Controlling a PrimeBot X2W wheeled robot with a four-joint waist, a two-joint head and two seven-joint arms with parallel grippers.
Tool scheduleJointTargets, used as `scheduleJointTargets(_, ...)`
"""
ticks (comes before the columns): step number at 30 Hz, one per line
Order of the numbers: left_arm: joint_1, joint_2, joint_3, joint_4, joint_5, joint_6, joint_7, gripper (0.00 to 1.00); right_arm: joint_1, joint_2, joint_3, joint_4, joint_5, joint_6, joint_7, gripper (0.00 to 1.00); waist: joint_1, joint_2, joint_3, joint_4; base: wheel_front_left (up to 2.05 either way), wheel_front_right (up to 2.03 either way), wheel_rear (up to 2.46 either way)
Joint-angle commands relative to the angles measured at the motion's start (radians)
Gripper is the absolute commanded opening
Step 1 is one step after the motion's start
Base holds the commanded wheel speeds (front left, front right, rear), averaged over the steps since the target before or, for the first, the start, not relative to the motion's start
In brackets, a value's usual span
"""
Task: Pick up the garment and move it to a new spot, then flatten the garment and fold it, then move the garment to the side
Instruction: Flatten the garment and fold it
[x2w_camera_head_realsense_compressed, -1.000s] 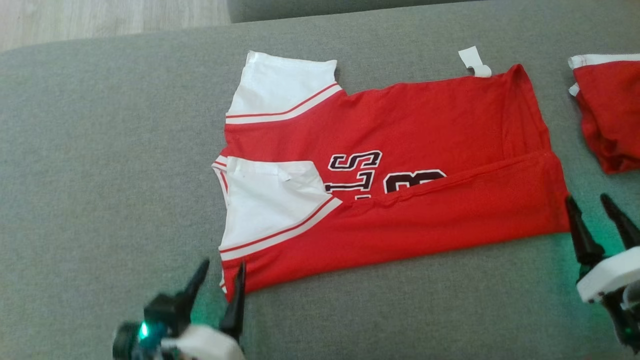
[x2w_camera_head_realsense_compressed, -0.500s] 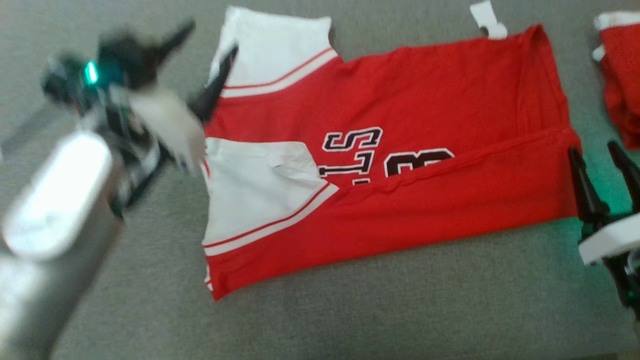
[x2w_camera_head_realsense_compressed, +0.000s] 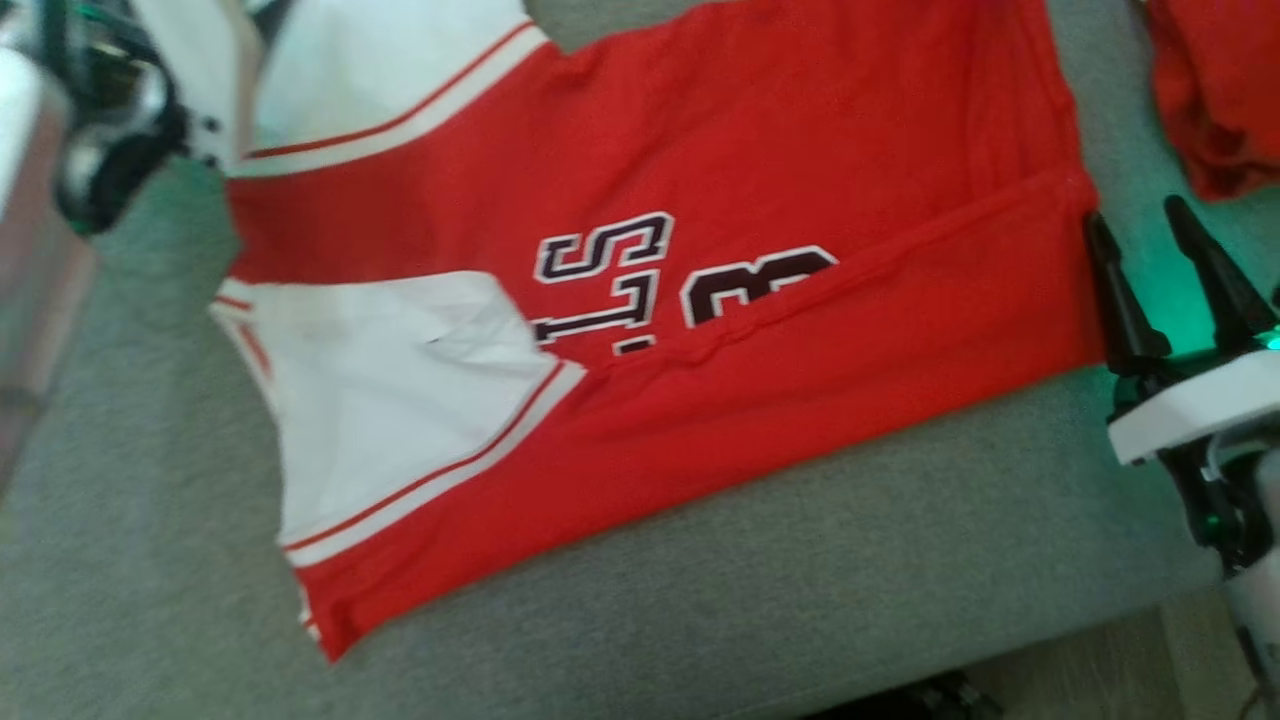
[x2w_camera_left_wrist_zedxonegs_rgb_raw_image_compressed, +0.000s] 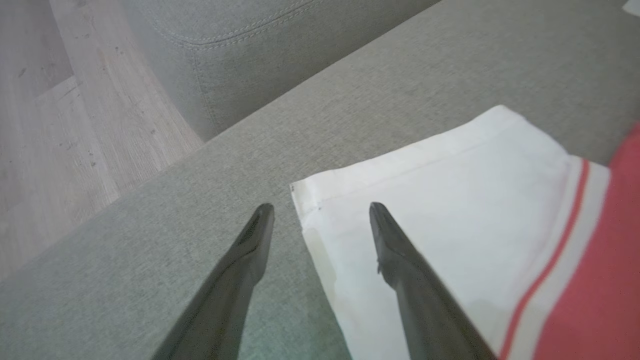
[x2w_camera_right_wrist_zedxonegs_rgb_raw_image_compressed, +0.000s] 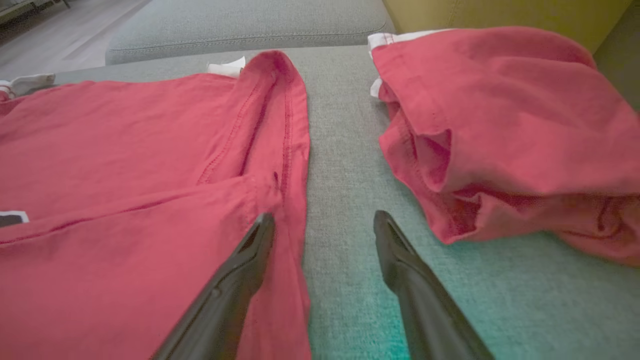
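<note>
A: Head view, first entry?

B: Garment (x2w_camera_head_realsense_compressed: 800, 150): red jersey with white sleeves, each trimmed with a red stripe, and dark lettering outlined in white on the chest. It lies flat on the grey sofa cushion (x2w_camera_head_realsense_compressed: 700, 620). The near long edge is folded up over the lower half of the lettering. The near sleeve (x2w_camera_head_realsense_compressed: 400, 400) is folded onto the body.

A: Grippers?

B: Right gripper (x2w_camera_head_realsense_compressed: 1135, 210): at the garment's right-hand hem, fingers spread wide, nothing between them. Left arm (x2w_camera_head_realsense_compressed: 110, 150): blurred beside the far sleeve (x2w_camera_head_realsense_compressed: 400, 60), so its fingers cannot be read here. A second red garment (x2w_camera_head_realsense_compressed: 1220, 100) lies apart on the right.

A: Left wrist view?

B: Left gripper (x2w_camera_left_wrist_zedxonegs_rgb_raw_image_compressed: 321, 206): fingers wide, empty. One finger is over the far sleeve's white cloth, the other over bare cushion, with the sleeve's corner between the tips. Whether they touch cannot be told. The wooden floor (x2w_camera_left_wrist_zedxonegs_rgb_raw_image_compressed: 60, 125) lies beyond the cushion.

A: Right wrist view?

B: The stitched red hem is layered where the fold meets it. One finger is over the hem, the other over bare cushion, both wide and holding nothing. The second red garment is crumpled, with a strip of cushion between the two.
</note>
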Motion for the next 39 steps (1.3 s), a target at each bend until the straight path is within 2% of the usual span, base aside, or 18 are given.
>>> scheduleJointTargets(1,-0.057,0.053,0.031,-0.011,0.005,-0.004,-0.001,1.00,-0.004,-0.015,0.016,-0.017,0.003,-0.001,-0.017,1.00,-0.0002,0.0000,0.030,-0.039,0.00,0.00,0.00)
scheduleJointTargets(5,-0.075,0.082,0.011,0.039,0.015,-0.005,-0.010,1.00,-0.018,-0.011,0.026,0.007,0.010,-0.001,-0.033,1.00,-0.0002,0.0000,0.040,-0.065,0.00,0.00,0.00)
scheduleJointTargets(10,-0.083,0.088,-0.002,0.080,-0.004,-0.006,-0.017,1.00,-0.024,-0.017,0.031,0.031,0.016,-0.001,-0.048,1.00,-0.0002,0.0000,0.047,-0.076,0.00,0.00,0.00)
scheduleJointTargets(11,-0.086,0.090,-0.007,0.084,-0.004,-0.006,-0.019,0.89,-0.026,-0.018,0.032,0.034,0.017,-0.001,-0.050,1.00,-0.0002,0.0000,0.048,-0.078,0.00,0.00,0.00)
scheduleJointTargets(12,-0.089,0.091,-0.012,0.088,-0.005,-0.006,-0.021,0.60,-0.028,-0.019,0.033,0.037,0.018,-0.001,-0.052,1.00,-0.0002,0.0000,0.049,-0.078,0.00,0.00,0.00)
scheduleJointTargets(13,-0.091,0.091,-0.016,0.092,-0.008,-0.006,-0.022,0.36,-0.031,-0.020,0.033,0.039,0.018,-0.001,-0.052,1.00,-0.0002,0.0000,0.050,-0.078,0.00,0.00,0.00)
scheduleJointTargets(14,-0.092,0.090,-0.019,0.095,-0.012,-0.006,-0.023,0.05,-0.034,-0.021,0.033,0.041,0.018,-0.001,-0.053,1.00,-0.0002,0.0000,0.051,-0.077,0.00,0.00,0.00)
scheduleJointTargets(15,-0.094,0.089,-0.022,0.098,-0.017,-0.006,-0.023,0.00,-0.038,-0.022,0.033,0.042,0.019,-0.001,-0.052,1.00,-0.0002,0.0000,0.051,-0.076,0.00,0.00,0.00)
scheduleJointTargets(23,-0.123,0.081,-0.054,0.078,-0.035,-0.006,-0.074,0.00,-0.108,-0.045,0.051,0.018,0.039,-0.001,-0.013,1.00,-0.0002,0.0000,0.046,-0.046,0.00,0.00,0.00)
scheduleJointTargets(29,-0.152,0.070,-0.090,0.060,-0.045,-0.006,-0.118,0.00,-0.259,-0.046,0.140,-0.005,0.130,-0.001,0.139,1.00,-0.0002,0.0000,0.035,-0.014,0.00,0.00,0.00)
scheduleJointTargets(34,-0.172,0.057,-0.125,0.044,-0.063,-0.006,-0.136,0.00,-0.391,-0.031,0.196,0.070,0.166,-0.001,0.243,1.00,-0.0002,0.0000,0.036,0.020,0.00,0.00,0.00)
scheduleJointTargets(39,-0.192,0.050,-0.152,0.035,-0.075,-0.006,-0.149,0.00,-0.479,0.001,0.214,0.166,0.182,-0.001,0.284,1.00,-0.0002,0.0000,0.041,0.042,0.00,0.00,0.00)
